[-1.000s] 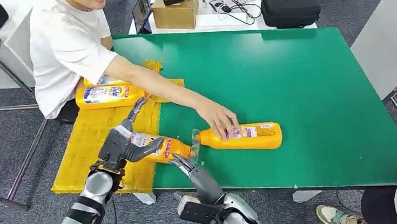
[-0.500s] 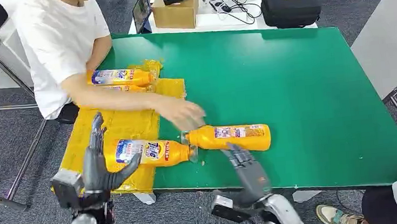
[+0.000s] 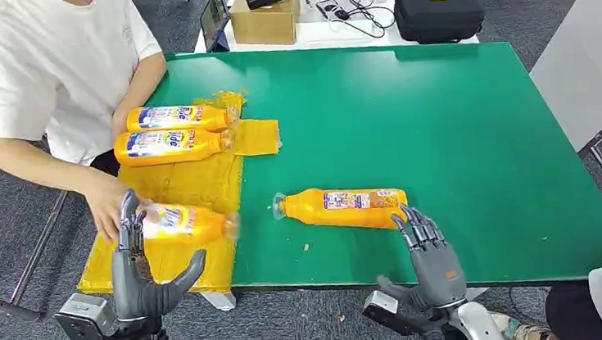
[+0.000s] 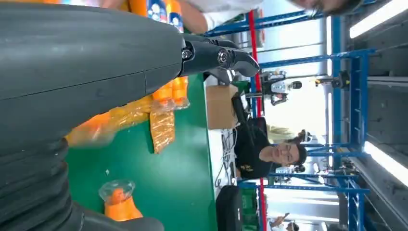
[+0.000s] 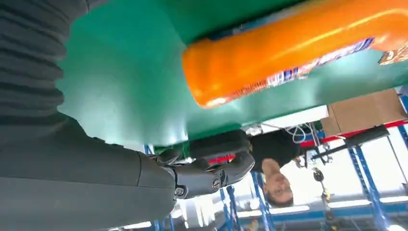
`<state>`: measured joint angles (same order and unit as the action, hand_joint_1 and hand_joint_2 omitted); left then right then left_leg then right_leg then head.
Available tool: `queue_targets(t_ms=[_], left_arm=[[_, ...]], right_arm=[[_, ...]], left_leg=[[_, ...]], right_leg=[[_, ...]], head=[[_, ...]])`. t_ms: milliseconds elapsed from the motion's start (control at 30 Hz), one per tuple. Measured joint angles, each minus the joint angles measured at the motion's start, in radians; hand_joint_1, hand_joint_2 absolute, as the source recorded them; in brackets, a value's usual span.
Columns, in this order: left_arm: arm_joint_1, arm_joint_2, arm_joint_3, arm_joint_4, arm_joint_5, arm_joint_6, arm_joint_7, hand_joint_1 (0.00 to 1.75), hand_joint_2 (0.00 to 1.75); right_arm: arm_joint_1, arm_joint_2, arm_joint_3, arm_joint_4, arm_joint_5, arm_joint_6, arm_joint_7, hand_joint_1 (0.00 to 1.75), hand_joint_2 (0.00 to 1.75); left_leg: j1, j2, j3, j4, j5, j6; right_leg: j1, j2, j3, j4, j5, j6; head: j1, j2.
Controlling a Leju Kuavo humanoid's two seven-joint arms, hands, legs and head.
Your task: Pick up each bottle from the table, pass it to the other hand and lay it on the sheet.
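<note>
Left hand (image 3: 145, 281) & right hand (image 3: 430, 259): dk grey fingers, silver wrists w/ black boxes (ribbed grey covers in wrist views).

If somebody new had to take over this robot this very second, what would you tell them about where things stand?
Left hand: open, holding nothing, raised near the yellow sheet's front edge.
Right hand: open, holding nothing, at the table's near edge, just in front of the base of the orange bottle lying on the green top.
Done: three bottles lie on the sheet, two at the back and a third at the front with a person's hand on it.
Left: pick up the one bottle on the green, pass it to the other hand, lay it on the sheet.
</note>
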<state>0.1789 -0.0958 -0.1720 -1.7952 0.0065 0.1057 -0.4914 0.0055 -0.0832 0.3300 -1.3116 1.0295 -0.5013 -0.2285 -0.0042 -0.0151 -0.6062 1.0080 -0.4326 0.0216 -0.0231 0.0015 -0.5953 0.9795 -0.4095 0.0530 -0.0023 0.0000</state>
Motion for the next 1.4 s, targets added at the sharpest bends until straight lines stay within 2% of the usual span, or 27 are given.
queue_targets(t_ms=[67, 100, 167, 467, 900, 1400], left_arm=[[-0.001, 0.000, 0.000, 0.000, 0.000, 0.000, 0.000, 0.00, 1.75], [-0.009, -0.002, -0.002, 0.003, 0.009, -0.010, 0.008, 0.00, 1.75], [-0.053, -0.003, -0.021, 0.040, 0.040, -0.031, 0.042, 0.00, 1.75], [-0.121, -0.003, -0.051, 0.124, 0.048, -0.007, 0.095, 0.00, 1.75], [-0.203, -0.003, -0.083, 0.246, 0.031, 0.013, 0.147, 0.00, 1.75], [-0.256, -0.002, -0.120, 0.314, 0.002, 0.005, 0.163, 0.00, 1.75]], right_arm=[[-0.004, 0.000, 0.000, 0.000, 0.000, 0.000, 0.000, 0.00, 1.75], [-0.039, 0.001, -0.005, 0.035, 0.014, 0.005, 0.006, 0.00, 1.75], [-0.194, 0.008, -0.011, 0.204, 0.001, 0.030, 0.024, 0.00, 1.75], [-0.386, 0.036, -0.011, 0.487, -0.021, 0.070, 0.060, 0.00, 1.75], [-0.530, 0.076, -0.003, 0.722, -0.015, 0.167, 0.046, 0.00, 1.75], [-0.589, 0.103, 0.084, 0.773, 0.057, 0.165, 0.065, 0.00, 1.75]], left_leg=[[0.000, 0.000, 0.000, 0.000, 0.000, 0.000], [0.000, 0.001, 0.000, 0.000, 0.001, 0.000], [0.000, 0.000, 0.001, 0.000, 0.002, 0.001], [0.000, 0.000, 0.000, 0.000, 0.002, 0.001], [0.000, 0.000, 0.001, 0.000, 0.002, 0.001], [0.000, 0.000, 0.000, 0.000, 0.003, 0.001]], right_leg=[[0.000, 0.000, 0.000, 0.000, 0.000, 0.000], [0.000, 0.000, 0.000, 0.000, 0.001, 0.000], [0.000, 0.000, 0.001, 0.000, 0.001, 0.001], [0.000, 0.000, 0.001, 0.000, 0.001, 0.001], [0.000, 0.000, 0.001, 0.000, 0.001, 0.001], [0.000, 0.000, 0.001, 0.001, 0.001, 0.001]], head=[[0.000, 0.000], [0.000, 0.000], [0.000, 0.000], [0.000, 0.000], [0.000, 0.000], [0.000, 0.000]])
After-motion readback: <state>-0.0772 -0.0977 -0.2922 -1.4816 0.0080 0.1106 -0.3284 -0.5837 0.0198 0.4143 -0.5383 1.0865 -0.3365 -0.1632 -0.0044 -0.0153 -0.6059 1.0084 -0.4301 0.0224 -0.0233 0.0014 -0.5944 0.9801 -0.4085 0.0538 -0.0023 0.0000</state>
